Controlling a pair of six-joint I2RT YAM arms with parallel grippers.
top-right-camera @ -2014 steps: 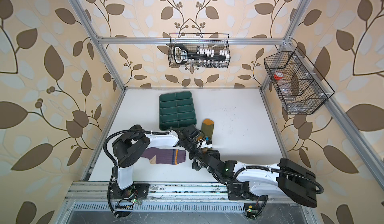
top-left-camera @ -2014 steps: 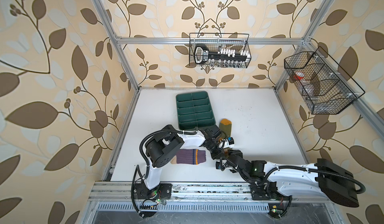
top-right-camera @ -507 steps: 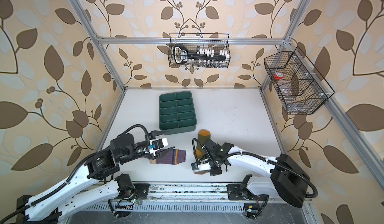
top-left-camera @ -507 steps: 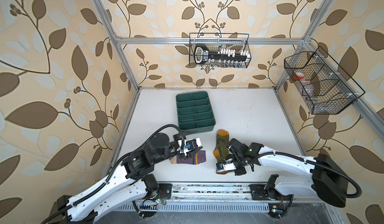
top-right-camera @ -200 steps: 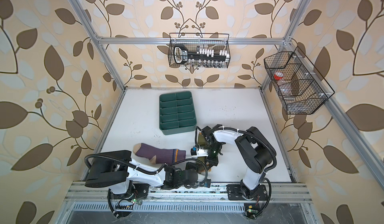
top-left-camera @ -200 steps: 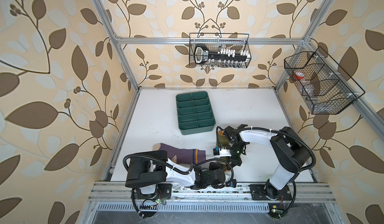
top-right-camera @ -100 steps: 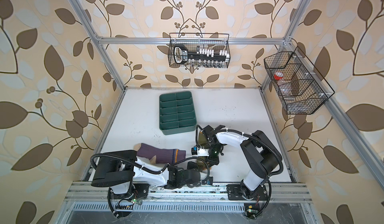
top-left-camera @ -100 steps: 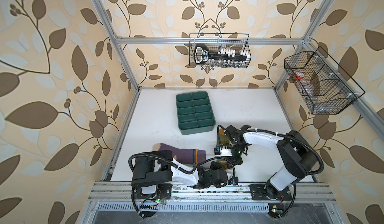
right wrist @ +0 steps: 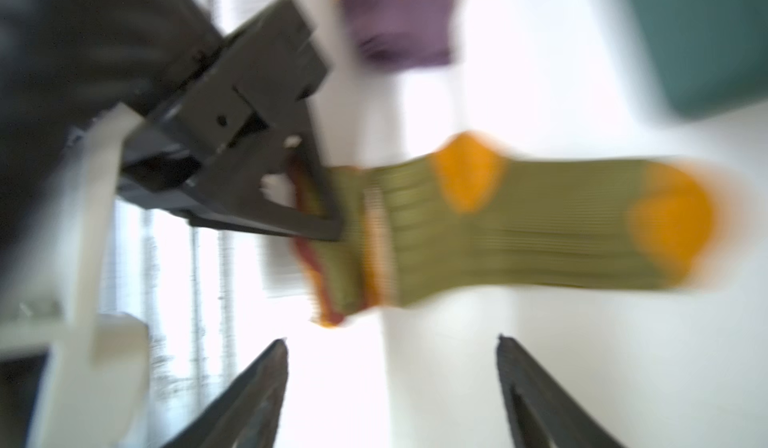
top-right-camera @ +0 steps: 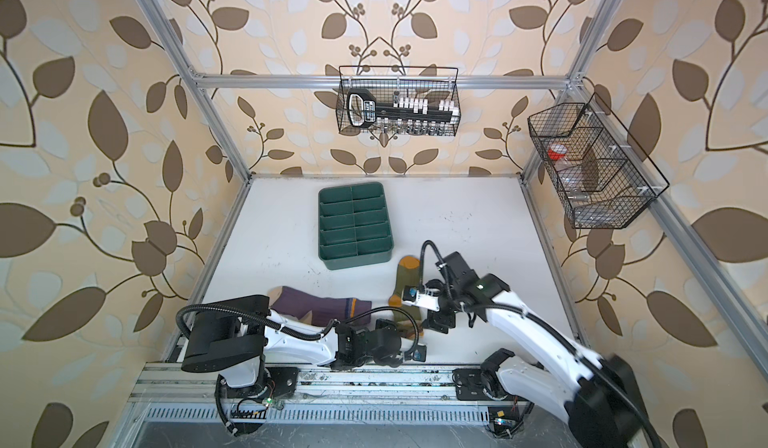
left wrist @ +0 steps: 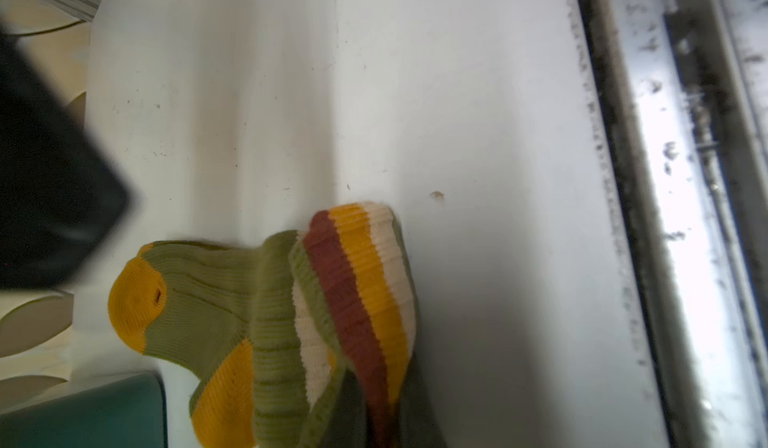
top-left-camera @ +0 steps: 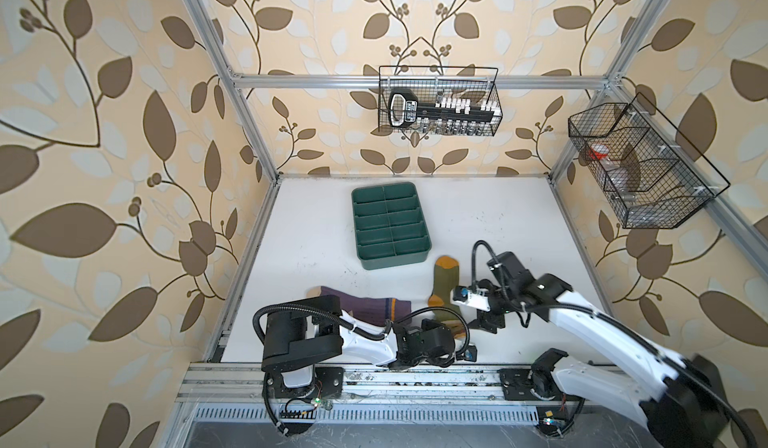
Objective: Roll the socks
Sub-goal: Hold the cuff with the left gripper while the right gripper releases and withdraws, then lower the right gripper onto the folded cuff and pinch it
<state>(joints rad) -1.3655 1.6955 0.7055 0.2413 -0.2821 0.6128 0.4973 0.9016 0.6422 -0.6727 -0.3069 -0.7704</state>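
Two socks: olive sock (top-left-camera: pixel 444 284) runs front-to-back, purple sock (top-left-camera: pixel 365 305) crosswise.

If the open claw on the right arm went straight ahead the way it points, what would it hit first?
Probably the olive green sock, near its striped cuff, beside the left gripper pinching it; blur makes depth uncertain.
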